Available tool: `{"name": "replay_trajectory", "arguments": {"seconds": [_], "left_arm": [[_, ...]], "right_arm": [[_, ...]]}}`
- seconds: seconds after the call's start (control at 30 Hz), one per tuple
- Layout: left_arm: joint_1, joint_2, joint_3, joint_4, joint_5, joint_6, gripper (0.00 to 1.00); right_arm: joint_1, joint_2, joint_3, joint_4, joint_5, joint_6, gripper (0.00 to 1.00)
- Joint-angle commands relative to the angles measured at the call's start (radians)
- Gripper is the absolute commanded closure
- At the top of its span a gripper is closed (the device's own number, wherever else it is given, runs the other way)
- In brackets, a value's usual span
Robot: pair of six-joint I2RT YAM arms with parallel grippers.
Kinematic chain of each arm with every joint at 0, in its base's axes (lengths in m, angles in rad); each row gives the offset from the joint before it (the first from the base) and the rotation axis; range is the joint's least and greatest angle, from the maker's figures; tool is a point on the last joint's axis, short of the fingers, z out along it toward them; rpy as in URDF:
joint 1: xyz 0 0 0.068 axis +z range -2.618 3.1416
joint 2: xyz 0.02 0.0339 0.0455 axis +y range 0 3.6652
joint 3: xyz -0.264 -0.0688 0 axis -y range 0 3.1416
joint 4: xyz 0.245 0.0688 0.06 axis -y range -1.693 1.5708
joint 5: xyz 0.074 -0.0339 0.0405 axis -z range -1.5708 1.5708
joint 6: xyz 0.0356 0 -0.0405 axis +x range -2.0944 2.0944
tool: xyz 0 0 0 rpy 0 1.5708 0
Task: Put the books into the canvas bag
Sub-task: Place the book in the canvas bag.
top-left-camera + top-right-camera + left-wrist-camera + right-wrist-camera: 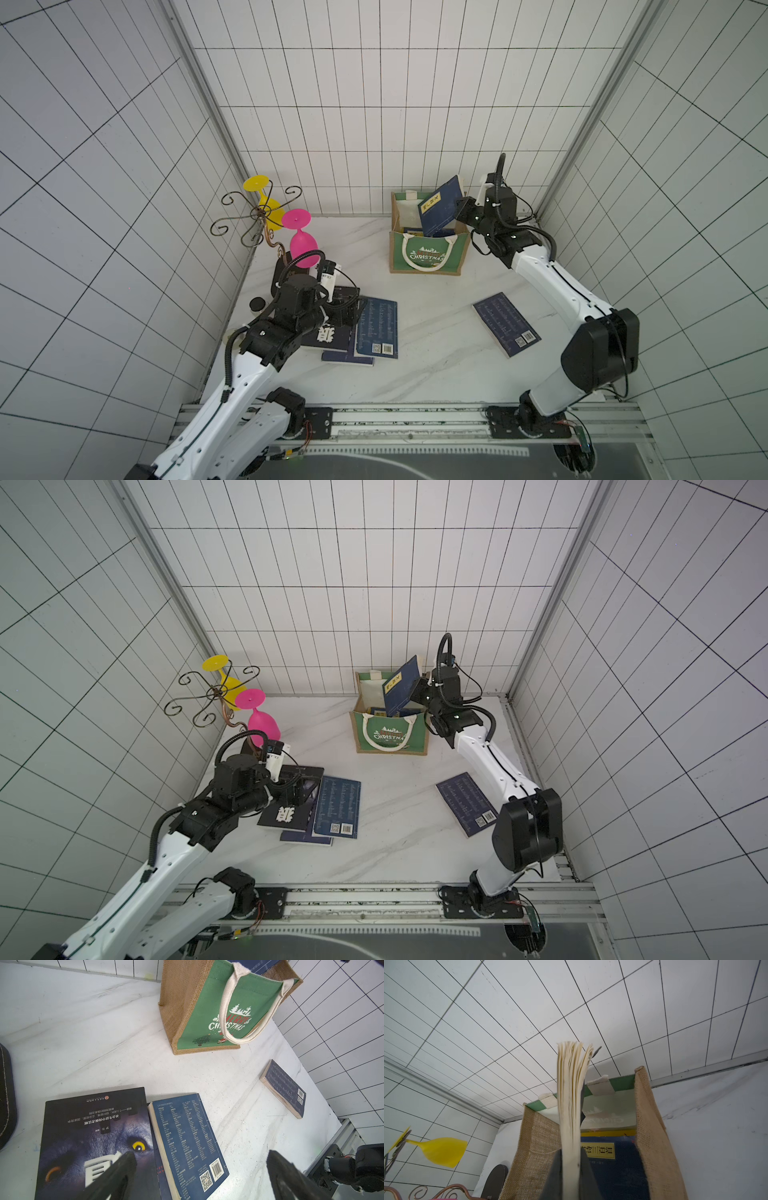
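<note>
Right fingers [553, 1174] were clamped tight on the held book [440, 205], a navy paperback. Its pages fanned out above the pinch in the right wrist view. The yellow title strip showed on its cover. It stood tilted at the open mouth of the canvas bag [424, 259], lower end dipping past the rim in both top views. The bag sat upright near the back wall, its green CHRISTMAS panel facing the arms and a white rope handle drooping down the front. Down inside lay a packed book [616, 1167], navy with a yellow label, and a yellow edge [608, 1132] showed just behind it.

Over on the other side, the left fingers [122, 1167] were spread wide with nothing between them, poised over a pile of books. The tips hung well clear of the cover. On top of that pile was the black book [93, 1136], with white characters and a yellow-eyed animal face. Just beside it lay the barcode book [187, 1140], navy and back cover up. A bottom book [347, 358], also navy, poked out from under both. The lone book [507, 324], navy again with its back cover up, lay flat on the surface [436, 374] near the right arm, well apart from the pile and the bag.

In the far left corner stood a wire rack [253, 216]. A pink goblet [303, 247] and a yellow goblet [266, 205] hung from it upside down.
</note>
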Motion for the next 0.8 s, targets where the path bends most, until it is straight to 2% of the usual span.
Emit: {"name": "replay_trajectory", "arguments": {"seconds": [0.0,0.2,0.4,0.47,0.6,0.77], "left_arm": [[0.008,-0.011,-0.008,0.02,0.008,0.003,0.03],[0.011,-0.014,-0.01,0.023,0.017,0.001,0.03],[0.011,-0.024,-0.01,0.022,0.008,0.0,0.03],[0.011,-0.024,-0.01,0.024,0.006,-0.001,0.03],[0.012,-0.018,-0.01,0.023,0.012,0.0,0.03],[0.016,-0.009,-0.008,0.019,-0.003,-0.004,0.03]], "right_arm": [[0.063,0.026,0.095,0.036,0.101,0.033,1.0],[0.137,0.085,0.098,0.04,0.233,0.115,1.0],[0.139,0.114,0.096,-0.004,0.316,0.172,1.0],[0.137,0.111,0.09,-0.009,0.318,0.173,0.88],[0.131,0.107,0.093,-0.014,0.301,0.161,0.58],[0.125,0.091,0.106,-0.01,0.284,0.121,0.39]]}}
